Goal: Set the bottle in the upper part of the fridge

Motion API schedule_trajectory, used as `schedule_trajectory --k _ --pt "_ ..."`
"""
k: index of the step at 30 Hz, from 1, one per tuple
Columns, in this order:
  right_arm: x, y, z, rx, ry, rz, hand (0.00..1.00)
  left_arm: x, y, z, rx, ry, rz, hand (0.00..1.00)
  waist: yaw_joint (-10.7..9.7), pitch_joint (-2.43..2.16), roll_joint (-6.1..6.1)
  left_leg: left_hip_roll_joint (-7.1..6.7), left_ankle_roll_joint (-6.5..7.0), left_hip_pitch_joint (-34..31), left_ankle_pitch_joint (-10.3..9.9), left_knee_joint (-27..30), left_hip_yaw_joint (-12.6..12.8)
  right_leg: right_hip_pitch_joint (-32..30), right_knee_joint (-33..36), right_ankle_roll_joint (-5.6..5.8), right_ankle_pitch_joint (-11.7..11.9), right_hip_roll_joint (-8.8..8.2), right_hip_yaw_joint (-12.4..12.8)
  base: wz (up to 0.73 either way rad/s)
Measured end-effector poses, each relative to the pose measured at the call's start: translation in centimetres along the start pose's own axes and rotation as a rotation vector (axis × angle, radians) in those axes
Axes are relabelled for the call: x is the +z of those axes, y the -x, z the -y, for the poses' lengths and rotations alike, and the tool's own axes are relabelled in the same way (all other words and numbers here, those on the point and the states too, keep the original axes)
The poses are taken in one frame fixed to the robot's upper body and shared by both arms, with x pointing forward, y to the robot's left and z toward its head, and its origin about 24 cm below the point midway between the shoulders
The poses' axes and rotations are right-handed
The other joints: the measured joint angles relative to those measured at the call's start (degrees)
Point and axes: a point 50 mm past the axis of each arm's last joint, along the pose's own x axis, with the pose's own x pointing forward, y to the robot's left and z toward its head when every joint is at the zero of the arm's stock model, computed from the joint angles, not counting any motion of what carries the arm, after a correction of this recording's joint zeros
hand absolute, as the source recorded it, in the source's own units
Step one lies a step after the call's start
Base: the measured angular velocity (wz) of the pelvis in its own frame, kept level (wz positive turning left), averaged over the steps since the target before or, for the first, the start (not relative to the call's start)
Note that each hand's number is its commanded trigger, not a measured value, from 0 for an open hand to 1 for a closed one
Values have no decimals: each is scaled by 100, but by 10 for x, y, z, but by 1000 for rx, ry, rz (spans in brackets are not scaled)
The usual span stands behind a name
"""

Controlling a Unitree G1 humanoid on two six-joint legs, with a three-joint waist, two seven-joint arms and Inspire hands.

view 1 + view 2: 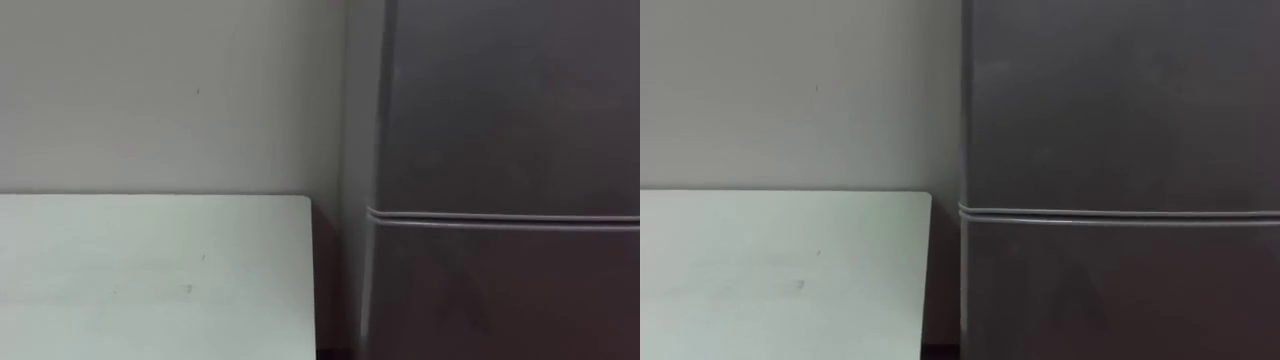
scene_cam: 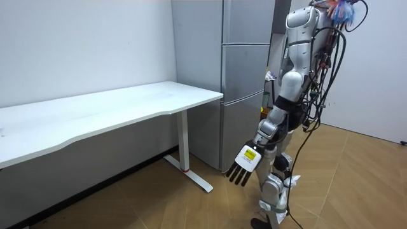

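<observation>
The grey fridge (image 1: 500, 120) stands close in front of me with its doors shut. A seam (image 1: 500, 217) runs between an upper and a lower door. In the room view I stand upright facing the fridge (image 2: 245, 70), on its right. My left hand (image 2: 245, 165) hangs low beside my leg, fingers straight and pointing down, holding nothing.
A white table (image 1: 150, 270) stands to the left of the fridge against the pale wall (image 1: 170, 90), with a narrow gap between them. In the room view the long table (image 2: 114, 108) rests on white legs over a wooden floor (image 2: 356, 184).
</observation>
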Motion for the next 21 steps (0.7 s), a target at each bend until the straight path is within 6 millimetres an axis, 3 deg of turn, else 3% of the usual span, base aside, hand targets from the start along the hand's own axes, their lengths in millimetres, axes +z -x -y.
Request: schedule_trajectory --k 3,8,21 --pt "7 1 -12 82 54 36 0 4 0 5 -10 16 9 0 -2 2 9 2 -1 5 0 -3 8 51 -5 0 1 7 -21 2" --pt "2 7 -31 242 106 32 0 12 0 16 -47 -1 38 0 -8 2 32 3 -2 -9 -1 -5 -47 117 -99 13 25 11 -124 6" --pt "-10 9 -33 346 108 -30 0 9 1 16 -48 -5 33 0 -10 8 54 -3 0 -57 -2 -2 -139 105 -113 18 27 4 -146 2"
